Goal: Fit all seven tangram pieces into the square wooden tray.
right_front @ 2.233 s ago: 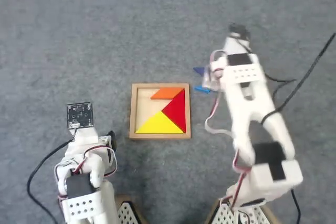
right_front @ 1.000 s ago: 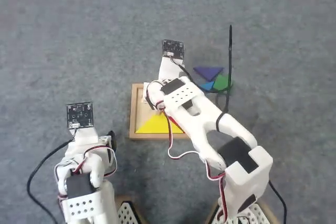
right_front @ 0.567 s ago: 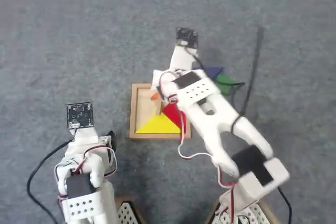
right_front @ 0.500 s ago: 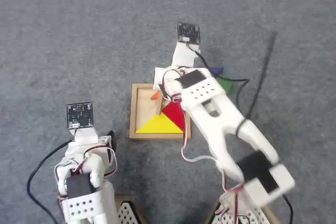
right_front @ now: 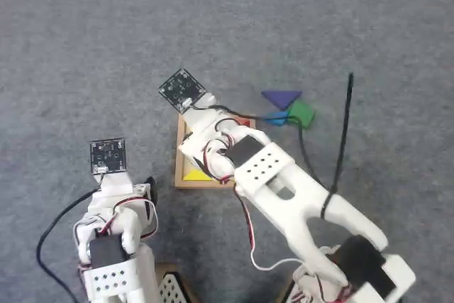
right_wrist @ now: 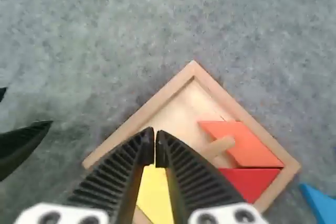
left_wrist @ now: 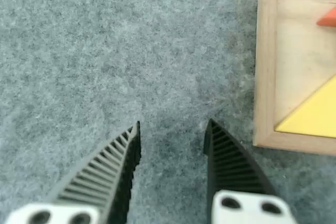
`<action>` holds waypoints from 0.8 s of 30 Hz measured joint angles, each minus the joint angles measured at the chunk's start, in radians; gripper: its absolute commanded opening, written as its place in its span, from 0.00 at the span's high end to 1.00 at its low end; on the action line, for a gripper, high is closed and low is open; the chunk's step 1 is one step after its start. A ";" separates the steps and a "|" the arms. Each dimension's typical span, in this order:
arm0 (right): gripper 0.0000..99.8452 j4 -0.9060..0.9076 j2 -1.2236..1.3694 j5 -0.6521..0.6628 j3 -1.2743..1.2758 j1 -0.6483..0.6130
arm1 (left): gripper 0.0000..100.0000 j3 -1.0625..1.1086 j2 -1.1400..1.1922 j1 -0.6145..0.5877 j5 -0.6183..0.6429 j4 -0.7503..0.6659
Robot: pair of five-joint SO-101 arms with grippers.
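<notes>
The square wooden tray (right_wrist: 157, 103) lies on the grey carpet and holds a yellow triangle (right_wrist: 152, 195), a red triangle (right_wrist: 252, 179) and an orange parallelogram (right_wrist: 241, 140). A small pale wooden piece (right_wrist: 220, 145) rests against the orange one. My right gripper (right_wrist: 155, 135) hovers shut over the tray's bare floor, with nothing visible between its fingers. From above, the right arm (right_front: 255, 168) covers most of the tray (right_front: 179, 168). A purple triangle (right_front: 281, 97), a blue piece (right_front: 278, 117) and a green piece (right_front: 301, 113) lie outside it. My left gripper (left_wrist: 173, 129) is open above the carpet beside the tray (left_wrist: 265, 61).
The left arm (right_front: 113, 235) is folded back at the near left of the table. A black cable (right_front: 344, 133) rises from the right arm near the loose pieces. Grey carpet covers the table on all sides.
The right arm has swung from the loose pieces on the right across to the tray's left side, its wrist camera now past the far left corner. The left arm has stayed still.
</notes>
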 measured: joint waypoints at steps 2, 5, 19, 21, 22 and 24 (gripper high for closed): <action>0.99 -0.023 0.054 0.006 0.000 0.000 | 0.81 0.000 0.000 0.000 0.000 0.000; 0.99 -0.029 0.155 0.009 -0.015 0.006 | 0.81 0.000 0.000 0.000 0.000 0.000; 0.99 0.017 0.324 0.014 -0.166 0.109 | 0.81 0.000 0.000 0.000 0.000 0.000; 0.99 0.017 0.324 0.014 -0.167 0.112 | 0.81 0.000 0.000 0.000 0.000 0.000; 0.99 0.017 0.324 0.014 -0.167 0.117 | 0.81 0.000 0.000 0.000 0.000 0.000; 0.99 0.017 0.324 0.014 -0.167 0.127 | 0.81 0.000 0.000 0.000 0.000 0.000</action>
